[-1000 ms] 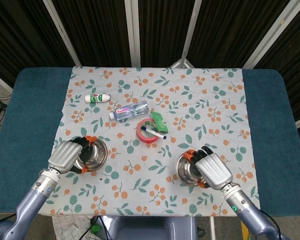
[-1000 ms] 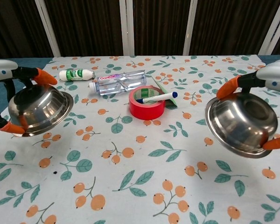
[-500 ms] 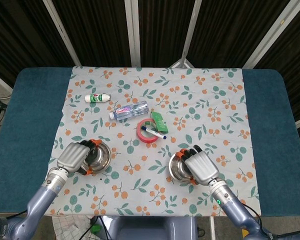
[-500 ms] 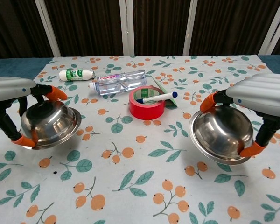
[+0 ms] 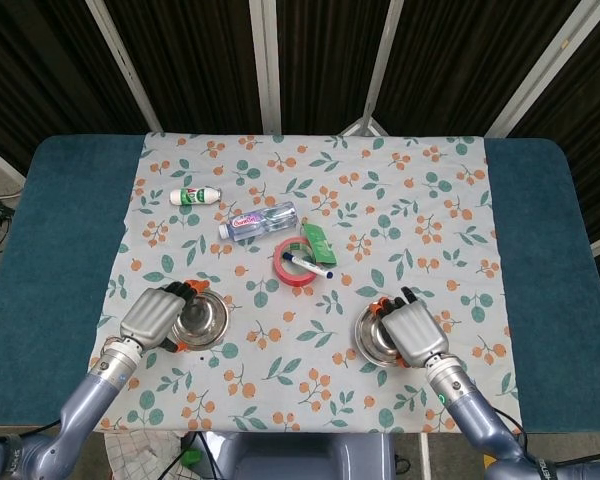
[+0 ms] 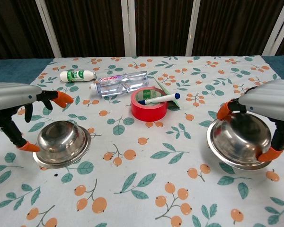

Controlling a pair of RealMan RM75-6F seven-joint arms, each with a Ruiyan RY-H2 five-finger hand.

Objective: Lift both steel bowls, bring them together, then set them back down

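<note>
The left steel bowl [image 6: 61,143] sits flat on the floral cloth [image 6: 146,189]; in the head view this left steel bowl [image 5: 204,320] lies just right of my left hand [image 5: 152,317]. My left hand [image 6: 16,99] hovers over its left side, fingers spread and off the rim. The right steel bowl [image 6: 237,139] is tilted slightly and low over the cloth, and my right hand [image 6: 270,101] grips it by the rim from above. From the head view my right hand [image 5: 412,333] covers the right side of the right steel bowl [image 5: 373,341].
A red tape roll [image 6: 149,109] with a pen [image 6: 162,98] across it stands between the bowls, further back. Behind it lie a clear water bottle [image 6: 120,82], a small white bottle [image 6: 76,75] and a green packet [image 5: 318,243]. Blue table edges flank the cloth.
Both bowls came down. The left one now rests on the cloth and my left hand's fingers have spread off it. The right bowl moved back right and lower, still gripped.
</note>
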